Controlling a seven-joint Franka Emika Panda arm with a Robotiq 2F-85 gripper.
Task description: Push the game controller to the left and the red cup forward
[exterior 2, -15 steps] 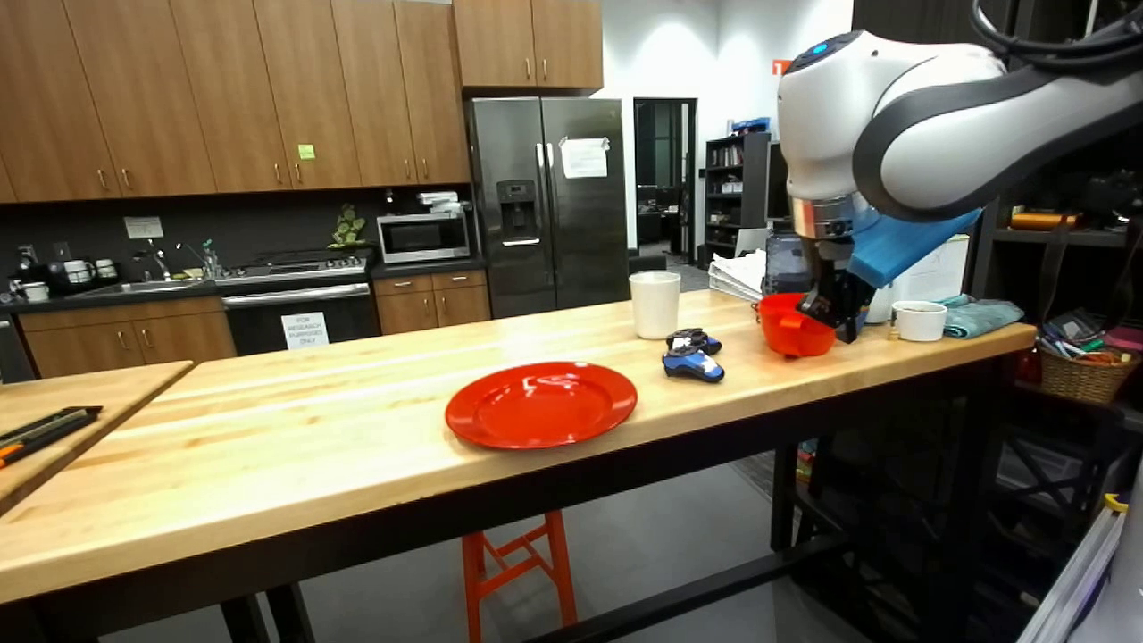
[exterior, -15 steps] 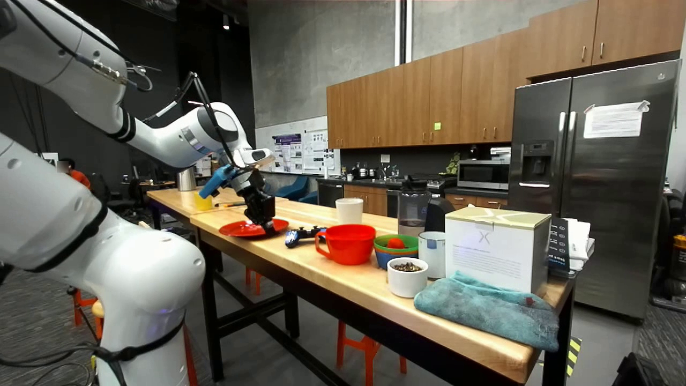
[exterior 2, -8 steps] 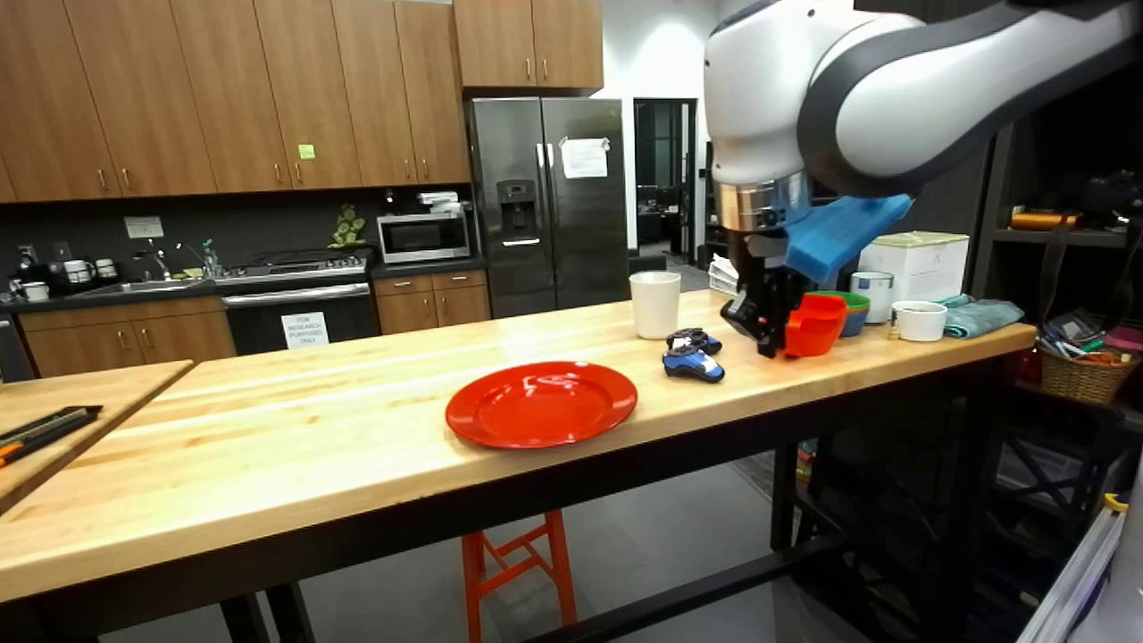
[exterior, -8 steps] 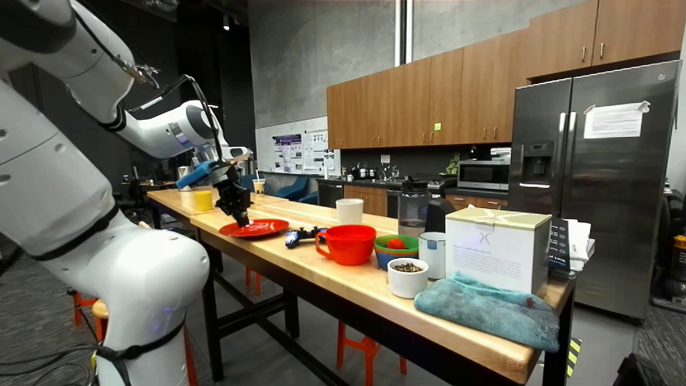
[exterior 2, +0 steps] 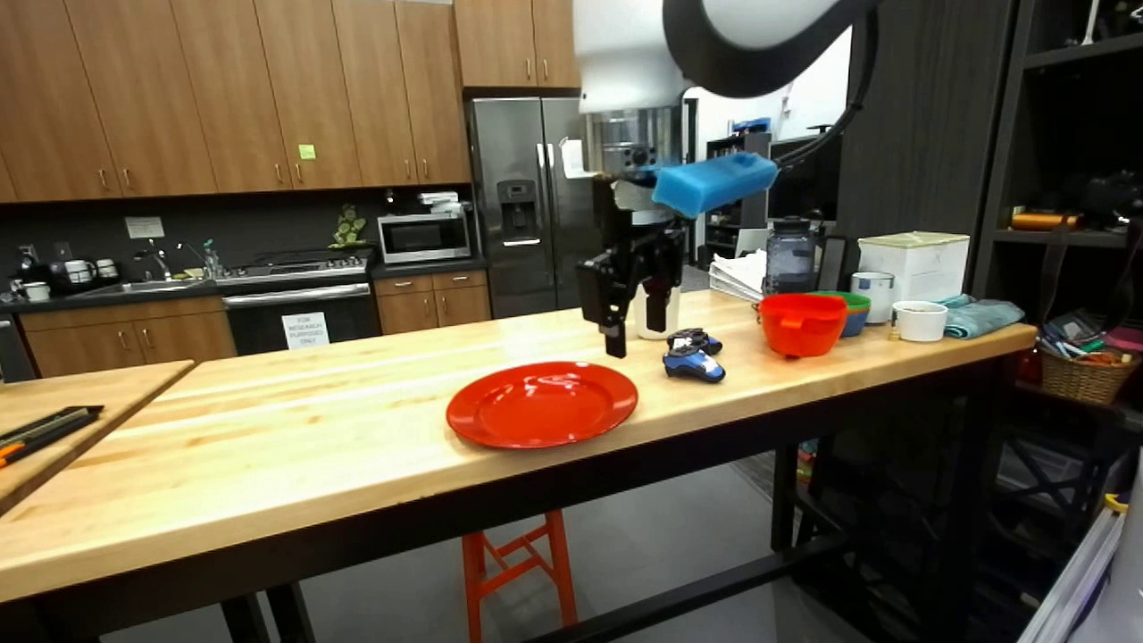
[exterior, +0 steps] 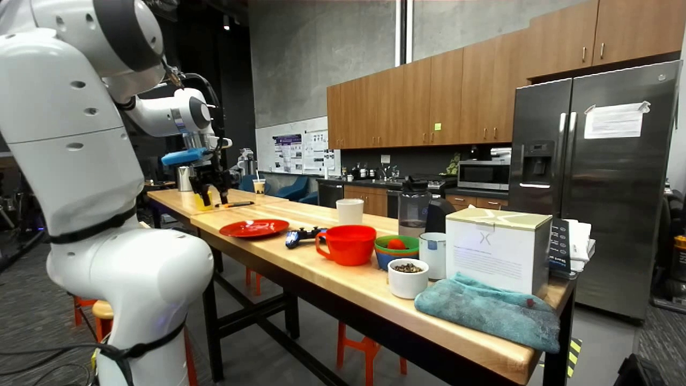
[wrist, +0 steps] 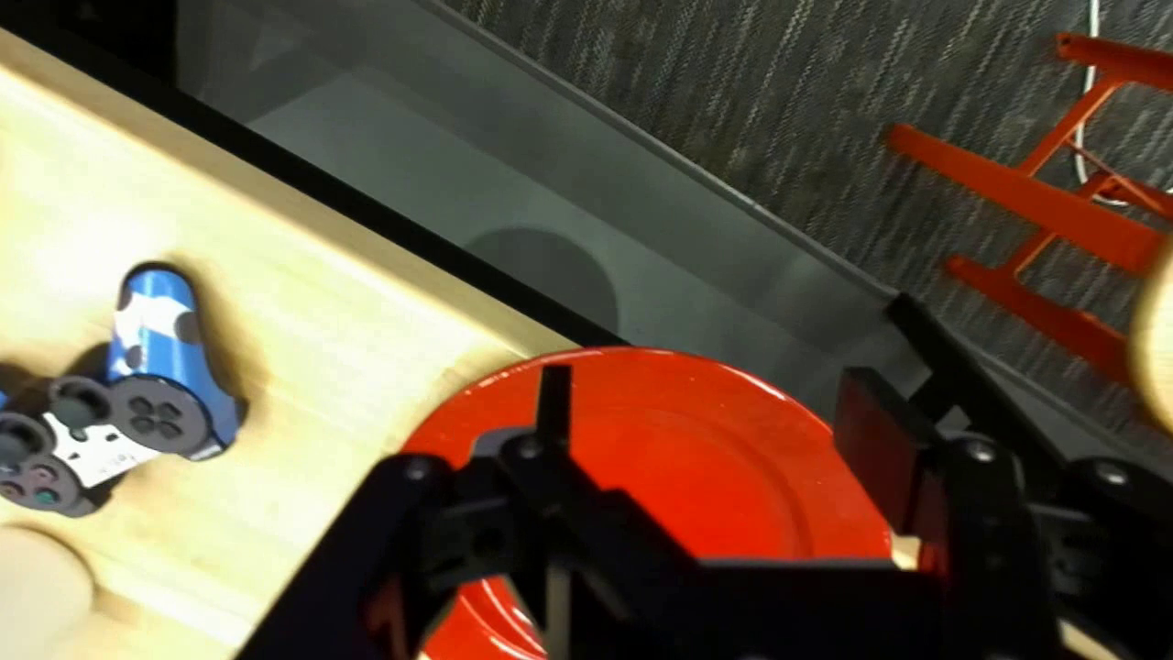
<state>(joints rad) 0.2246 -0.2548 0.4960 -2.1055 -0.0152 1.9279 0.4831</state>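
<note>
The game controller [exterior 2: 694, 357], blue with grey-black parts, lies on the wooden table between the red plate and the red cup [exterior 2: 804, 323]. That cup is squat, bright red and upright, its handle [exterior: 321, 246] showing in an exterior view; the wrist view does not include it. My gripper [exterior 2: 636, 332] hangs in the air above the table, apart from both. In the wrist view the gripper [wrist: 713, 422] has its fingers spread wide over the red plate [wrist: 678, 458], nothing between them. The controller [wrist: 151, 385] appears at the left there.
A white cup [exterior: 349, 211] stands behind the controller. Beyond the red cup are stacked bowls [exterior: 396, 247], a small white bowl [exterior: 407, 281], a bottle [exterior: 414, 206], a white box [exterior: 493, 252] and a teal towel [exterior: 487, 311]. The table's edge runs close by the plate.
My gripper has moved from beside the red cup, past the controller, toward the plate, and has opened from shut. The arm has turned upright. Controller and cup look unmoved.
</note>
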